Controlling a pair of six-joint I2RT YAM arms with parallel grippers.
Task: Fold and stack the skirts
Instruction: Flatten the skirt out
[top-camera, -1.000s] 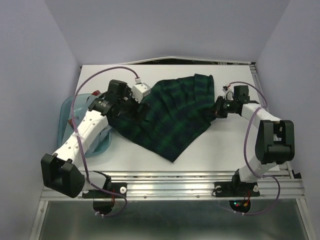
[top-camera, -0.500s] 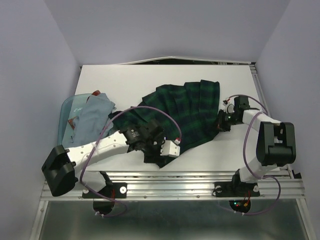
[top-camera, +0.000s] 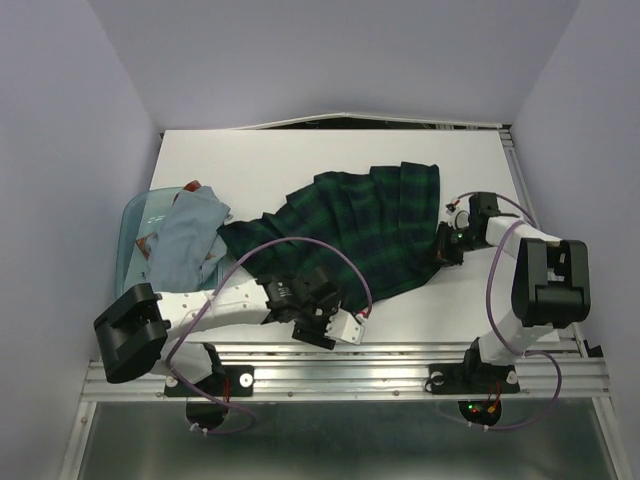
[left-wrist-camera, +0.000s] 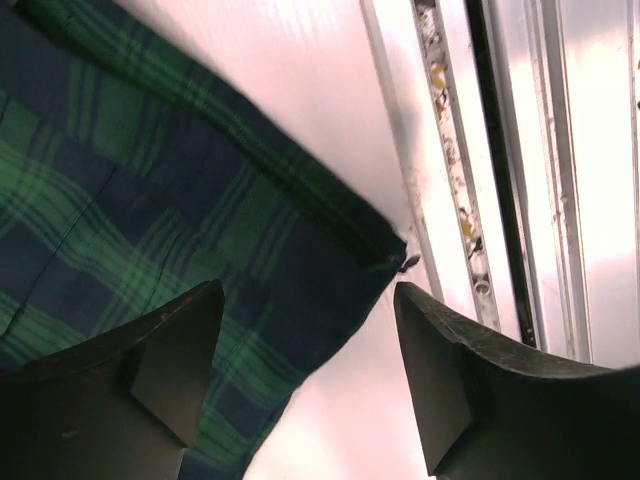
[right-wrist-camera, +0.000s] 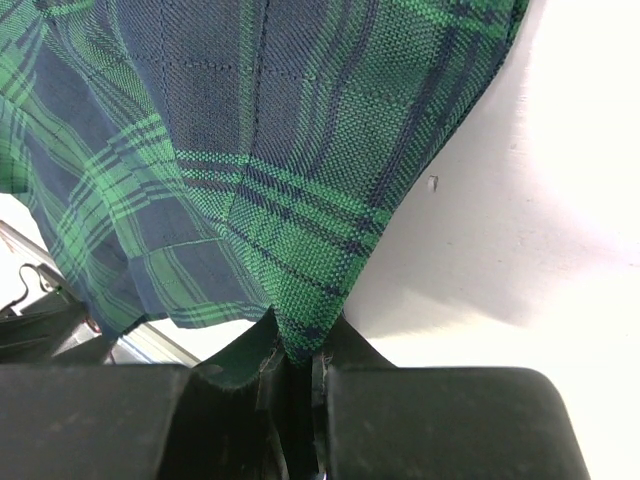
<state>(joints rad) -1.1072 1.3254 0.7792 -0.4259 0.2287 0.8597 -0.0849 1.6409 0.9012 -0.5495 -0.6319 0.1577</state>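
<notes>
Your left tool (left-wrist-camera: 305, 310) is released, its fingers spread over the near corner of the tartan skirt (top-camera: 360, 220), which lies across the middle of the surface (top-camera: 260, 150). That corner sits just beside the front rail (left-wrist-camera: 500, 180). Close too far out and you pinch nothing, or you drag the hem over the edge. Your right tool (right-wrist-camera: 300, 355) is clenched on the skirt's right-hand corner by only a small tip of cloth, so a hard pull from the left may strip it free. The grey skirt (top-camera: 185, 240) seems to lie in the tub (top-camera: 135, 215), though the view there is poor.
</notes>
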